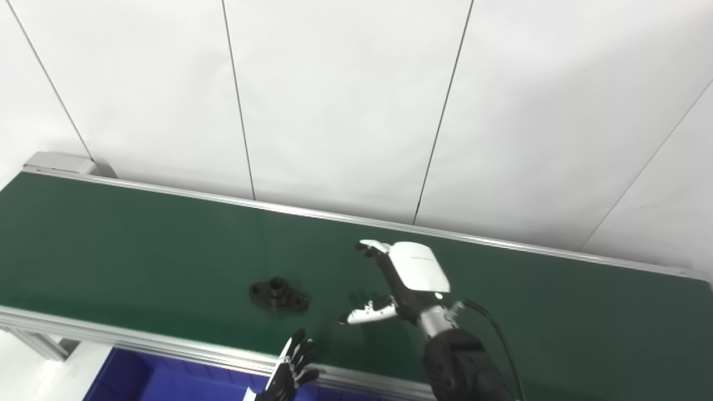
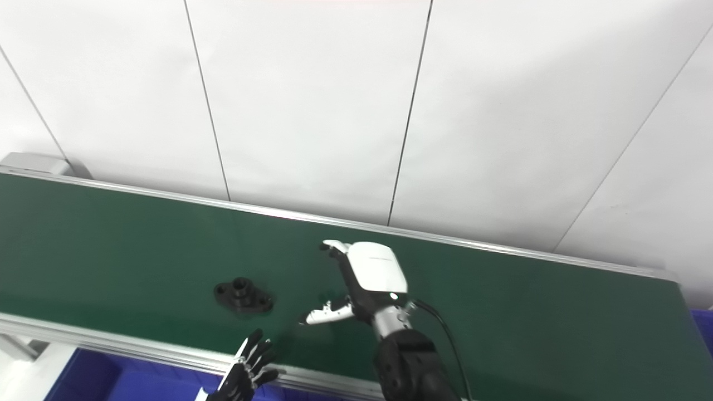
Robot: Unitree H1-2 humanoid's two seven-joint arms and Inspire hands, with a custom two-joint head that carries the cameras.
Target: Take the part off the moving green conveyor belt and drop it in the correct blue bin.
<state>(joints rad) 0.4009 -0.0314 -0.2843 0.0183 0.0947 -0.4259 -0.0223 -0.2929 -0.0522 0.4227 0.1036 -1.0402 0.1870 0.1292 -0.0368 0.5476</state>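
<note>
A black flanged part [image 1: 279, 295] lies on the green conveyor belt [image 1: 139, 245], near its front rail. The right hand [image 1: 409, 275] hovers beside it, fingers spread, empty. The left hand [image 1: 292, 365], seemingly open, rises over a blue bin [image 1: 167, 381].

place: factory sorting line; green conveyor belt [image 1: 139, 245]; blue bin [image 1: 167, 381]; white panel wall [image 1: 345, 100]

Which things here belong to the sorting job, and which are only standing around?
Job: black flanged part; green conveyor belt; blue bin; right hand, open; left hand, open.
Not the job: white wall panels; second blue bin's edge.
</note>
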